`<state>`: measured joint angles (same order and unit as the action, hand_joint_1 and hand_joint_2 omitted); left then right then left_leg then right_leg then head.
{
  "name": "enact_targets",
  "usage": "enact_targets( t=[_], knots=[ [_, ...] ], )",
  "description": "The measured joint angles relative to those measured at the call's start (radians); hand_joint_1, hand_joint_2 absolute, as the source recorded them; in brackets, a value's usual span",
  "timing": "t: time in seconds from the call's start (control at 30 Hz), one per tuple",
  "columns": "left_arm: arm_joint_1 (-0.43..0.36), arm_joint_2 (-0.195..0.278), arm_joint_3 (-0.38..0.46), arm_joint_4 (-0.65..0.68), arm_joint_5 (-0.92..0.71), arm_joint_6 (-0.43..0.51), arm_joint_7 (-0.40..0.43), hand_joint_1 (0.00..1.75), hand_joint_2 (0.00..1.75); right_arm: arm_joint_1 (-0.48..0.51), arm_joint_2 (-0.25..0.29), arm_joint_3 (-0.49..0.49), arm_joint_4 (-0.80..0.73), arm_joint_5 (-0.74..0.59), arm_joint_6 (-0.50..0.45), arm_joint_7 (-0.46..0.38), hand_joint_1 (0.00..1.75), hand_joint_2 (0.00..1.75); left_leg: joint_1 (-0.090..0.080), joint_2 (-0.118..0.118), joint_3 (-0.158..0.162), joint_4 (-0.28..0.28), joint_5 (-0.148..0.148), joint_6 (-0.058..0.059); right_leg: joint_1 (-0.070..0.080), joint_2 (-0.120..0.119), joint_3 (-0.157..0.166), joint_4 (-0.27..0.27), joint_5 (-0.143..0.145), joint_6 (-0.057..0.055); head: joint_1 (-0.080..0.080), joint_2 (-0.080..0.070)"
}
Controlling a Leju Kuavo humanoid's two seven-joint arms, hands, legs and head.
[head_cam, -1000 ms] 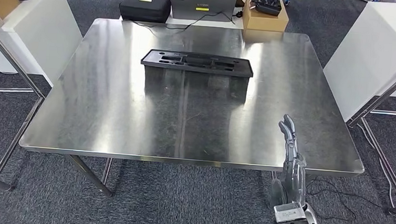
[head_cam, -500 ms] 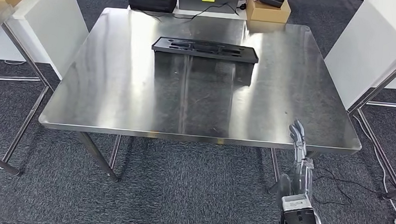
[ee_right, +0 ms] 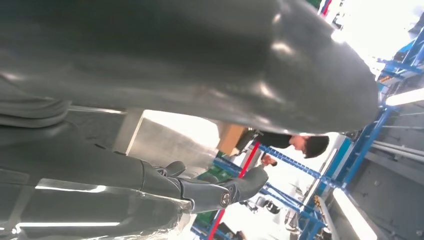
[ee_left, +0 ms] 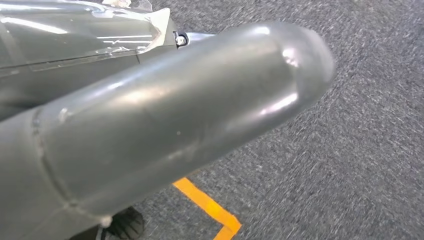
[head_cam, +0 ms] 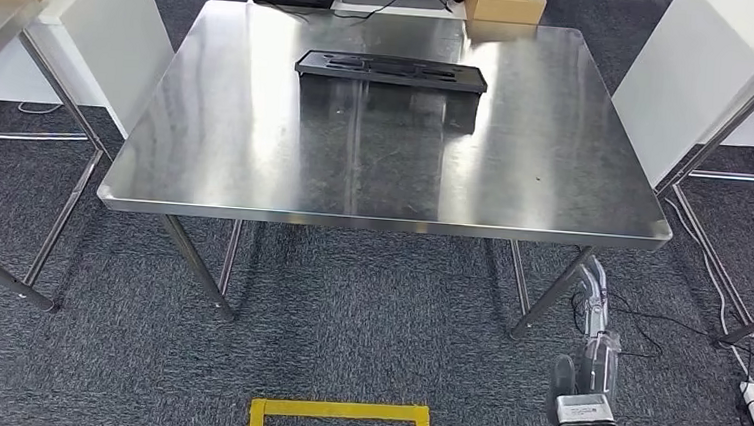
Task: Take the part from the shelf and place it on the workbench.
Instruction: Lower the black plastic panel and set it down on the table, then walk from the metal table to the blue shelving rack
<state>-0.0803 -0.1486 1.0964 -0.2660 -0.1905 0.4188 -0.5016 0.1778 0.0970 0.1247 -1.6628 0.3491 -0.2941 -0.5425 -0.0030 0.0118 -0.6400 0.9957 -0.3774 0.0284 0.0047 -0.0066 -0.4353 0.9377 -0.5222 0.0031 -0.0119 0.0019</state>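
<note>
Backing off from workbench (head_cam: 385, 189), you see in head view: table sits farther up frame than a second ago, yellow floor marking (head_cam: 339, 416) now visible; black part (head_cam: 391, 70) lies flat on far side of tabletop, so placement looks done; right hand (head_cam: 596, 298) hangs below table edge, fingers straight, holding nothing. Left wrist view: grey carpet (ee_left: 350, 150), orange line; left hand's state you cannot tell. Right wrist view: dark fingers (ee_right: 210, 192) extended, empty.

Head view high, facing down at workbench (head_cam: 386, 174) and carpet, left wrist close over carpet, right wrist tilted upward.
</note>
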Motion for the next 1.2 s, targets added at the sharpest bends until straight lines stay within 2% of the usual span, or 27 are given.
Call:
enact_targets(
  t=[0.03,0.07,0.13,0.17,0.2,0.23,0.3,0.37,0.4,0.47,0.5,0.53,0.6,0.63,0.67,0.7,0.77,0.8,0.83,0.9,0.93,0.97,1.03,1.07,1.1,1.17,1.2],
  knots=[
    [0.001,0.001,0.000,0.001,0.000,0.000,0.000,0.00,0.00,0.004,0.001,-0.001,-0.001,0.000,-0.001,0.000,0.00,0.00,0.003,-0.003,-0.008,0.020,-0.031,-0.008,-0.003,-0.002,-0.009,-0.002,0.012,-0.008,-0.002,0.000],
    [0.003,0.002,0.000,0.001,0.000,0.000,-0.001,0.00,0.00,0.008,0.003,-0.002,-0.002,0.000,-0.003,0.000,0.00,0.00,0.005,-0.006,-0.019,0.060,-0.081,-0.016,-0.006,-0.003,-0.021,-0.003,0.025,-0.014,-0.004,0.000],
    [0.003,0.005,-0.001,0.002,-0.001,-0.001,-0.001,0.00,0.00,0.016,0.006,-0.005,-0.004,-0.001,-0.007,0.000,0.00,0.00,0.011,-0.008,-0.041,0.180,-0.182,-0.031,-0.005,-0.005,-0.045,-0.001,0.047,-0.020,-0.009,0.000],
    [0.003,0.006,-0.003,0.002,-0.003,-0.002,-0.002,0.00,0.00,0.020,0.006,-0.007,-0.005,-0.002,-0.010,0.000,0.00,0.00,0.014,-0.009,-0.047,0.236,-0.203,-0.036,-0.006,-0.006,-0.059,0.002,0.059,-0.018,-0.010,0.000],
    [0.004,0.008,-0.004,0.003,-0.006,-0.004,-0.002,0.00,0.00,0.024,0.006,-0.009,-0.005,-0.005,-0.012,0.000,0.00,0.00,0.016,-0.009,-0.041,0.269,-0.196,-0.039,-0.007,-0.006,-0.075,0.008,0.069,-0.016,-0.010,0.000],
    [0.004,0.010,-0.006,0.003,-0.009,-0.007,-0.002,0.00,0.00,0.029,0.006,-0.012,-0.006,-0.008,-0.014,0.000,0.00,0.00,0.019,-0.009,-0.022,0.271,-0.172,-0.042,-0.008,-0.007,-0.093,0.016,0.079,-0.012,-0.010,0.000],
    [0.003,0.013,-0.008,0.003,-0.015,-0.012,-0.002,0.00,0.00,0.036,0.006,-0.015,-0.009,-0.012,-0.017,0.000,0.00,0.00,0.022,-0.010,0.062,0.179,-0.127,-0.042,-0.011,-0.006,-0.129,0.037,0.092,-0.002,-0.011,0.000],
    [0.002,0.015,-0.012,0.003,-0.018,-0.014,-0.002,0.00,0.00,0.041,0.006,-0.018,-0.017,-0.015,-0.020,0.000,0.00,0.00,0.019,-0.013,0.148,0.053,-0.139,-0.034,-0.010,-0.007,-0.154,0.056,0.103,0.011,-0.010,0.000],
    [0.002,0.016,-0.014,0.004,-0.020,-0.014,-0.002,0.00,0.00,0.042,0.006,-0.019,-0.022,-0.016,-0.021,0.000,0.00,0.00,0.016,-0.015,0.168,0.016,-0.153,-0.027,-0.010,-0.008,-0.161,0.060,0.110,0.018,-0.010,0.000],
    [0.003,0.017,-0.017,0.005,-0.021,-0.014,-0.001,0.00,0.00,0.046,0.007,-0.021,-0.029,-0.016,-0.025,0.000,0.00,0.00,0.011,-0.015,0.163,-0.001,-0.149,-0.007,-0.011,-0.010,-0.170,0.061,0.127,0.032,-0.009,0.000],
    [0.003,0.017,-0.018,0.005,-0.022,-0.014,-0.001,0.00,0.00,0.048,0.007,-0.023,-0.032,-0.016,-0.026,0.000,0.00,0.00,0.011,-0.012,0.151,-0.004,-0.137,0.004,-0.012,-0.008,-0.177,0.067,0.123,0.036,-0.009,0.000],
    [0.003,0.017,-0.020,0.006,-0.022,-0.014,-0.001,0.00,0.00,0.051,0.007,-0.025,-0.034,-0.016,-0.027,0.000,0.00,0.00,0.012,-0.008,0.138,-0.007,-0.123,0.016,-0.013,-0.006,-0.188,0.085,0.102,0.035,-0.007,0.000],
    [0.002,0.018,-0.023,0.007,-0.025,-0.017,0.000,0.00,0.00,0.054,0.007,-0.029,-0.037,-0.016,-0.029,0.000,0.00,0.00,0.013,-0.002,0.104,-0.009,-0.094,0.030,-0.016,0.000,-0.221,0.176,0.013,0.024,-0.003,0.000],
    [0.002,0.018,-0.024,0.007,-0.028,-0.020,0.000,0.00,0.00,0.056,0.007,-0.031,-0.039,-0.017,-0.030,0.000,0.00,0.00,0.012,-0.001,0.087,-0.009,-0.081,0.033,-0.018,0.001,-0.236,0.241,-0.033,0.021,0.000,0.000],
    [0.002,0.018,-0.024,0.007,-0.031,-0.023,0.000,0.00,0.00,0.058,0.007,-0.034,-0.040,-0.017,-0.031,0.000,0.00,0.00,0.012,0.001,0.070,-0.008,-0.066,0.033,-0.019,0.002,-0.243,0.302,-0.061,0.024,0.001,0.000],
    [0.002,0.018,-0.025,0.007,-0.034,-0.027,-0.001,0.00,0.00,0.060,0.007,-0.037,-0.041,-0.017,-0.033,0.000,0.00,0.00,0.012,0.002,0.054,-0.008,-0.052,0.032,-0.021,0.002,-0.239,0.342,-0.068,0.033,0.001,0.000],
    [0.003,0.018,-0.026,0.008,-0.039,-0.031,-0.001,0.00,0.00,0.064,0.007,-0.042,-0.044,-0.017,-0.036,0.001,0.00,0.00,0.012,0.003,0.027,-0.007,-0.028,0.028,-0.024,0.002,-0.203,0.349,-0.040,0.054,0.002,0.000],
    [0.003,0.018,-0.028,0.009,-0.042,-0.033,-0.001,0.00,0.00,0.066,0.007,-0.044,-0.047,-0.017,-0.038,0.001,0.00,0.00,0.013,0.003,0.015,-0.006,-0.018,0.025,-0.025,0.002,-0.169,0.314,-0.020,0.062,0.002,0.000],
    [0.002,0.017,-0.030,0.009,-0.043,-0.033,-0.001,0.00,0.00,0.067,0.007,-0.045,-0.050,-0.017,-0.039,0.001,0.00,0.00,0.013,0.003,0.006,-0.006,-0.009,0.021,-0.026,0.002,-0.123,0.259,-0.010,0.063,0.002,0.000],
    [0.002,0.017,-0.034,0.011,-0.046,-0.035,-0.001,0.00,0.00,0.068,0.007,-0.049,-0.058,-0.017,-0.041,0.001,0.00,0.00,0.010,0.003,-0.008,-0.004,0.012,0.011,-0.023,0.003,-0.008,0.100,-0.020,0.054,0.002,0.000],
    [0.002,0.017,-0.036,0.011,-0.048,-0.036,-0.001,0.00,0.00,0.068,0.007,-0.051,-0.062,-0.017,-0.042,0.001,0.00,0.00,0.009,0.003,-0.012,-0.004,0.024,0.005,-0.021,0.003,0.031,0.039,-0.033,0.046,0.001,0.000],
    [0.002,0.017,-0.038,0.011,-0.049,-0.037,-0.001,0.00,0.00,0.070,0.007,-0.054,-0.064,-0.017,-0.043,0.001,0.00,0.00,0.010,0.003,-0.015,-0.007,0.035,-0.002,-0.017,0.003,0.050,0.003,-0.042,0.038,0.000,0.000],
    [0.005,0.018,-0.039,0.012,-0.050,-0.038,-0.001,0.00,0.00,0.074,0.007,-0.058,-0.067,-0.017,-0.045,0.001,0.00,0.00,0.016,0.002,-0.021,-0.012,0.050,-0.018,-0.016,0.002,0.035,-0.006,-0.031,0.021,-0.001,0.000],
    [0.007,0.018,-0.040,0.012,-0.050,-0.038,-0.001,0.00,0.00,0.076,0.007,-0.059,-0.067,-0.017,-0.045,0.002,0.00,0.00,0.019,0.000,-0.028,-0.002,0.029,-0.024,-0.017,0.000,0.024,-0.007,-0.019,0.010,-0.002,0.000],
    [0.009,0.018,-0.040,0.013,-0.050,-0.038,-0.001,0.00,0.00,0.077,0.008,-0.060,-0.068,-0.018,-0.046,0.002,0.00,0.00,0.021,-0.002,-0.036,0.025,-0.013,-0.030,-0.019,-0.001,0.010,-0.008,-0.004,0.000,-0.005,0.000],
    [0.011,0.019,-0.041,0.015,-0.051,-0.038,-0.001,0.00,0.00,0.080,0.009,-0.061,-0.068,-0.018,-0.046,0.002,0.00,0.00,0.024,-0.004,-0.056,0.137,-0.135,-0.038,-0.018,-0.004,-0.020,-0.007,0.024,-0.012,-0.009,0.000],
    [0.011,0.020,-0.041,0.016,-0.051,-0.038,-0.001,0.00,0.00,0.081,0.009,-0.062,-0.068,-0.020,-0.046,0.002,0.00,0.00,0.024,-0.004,-0.062,0.202,-0.172,-0.041,-0.016,-0.005,-0.036,-0.005,0.037,-0.014,-0.010,0.000]
  ],
)
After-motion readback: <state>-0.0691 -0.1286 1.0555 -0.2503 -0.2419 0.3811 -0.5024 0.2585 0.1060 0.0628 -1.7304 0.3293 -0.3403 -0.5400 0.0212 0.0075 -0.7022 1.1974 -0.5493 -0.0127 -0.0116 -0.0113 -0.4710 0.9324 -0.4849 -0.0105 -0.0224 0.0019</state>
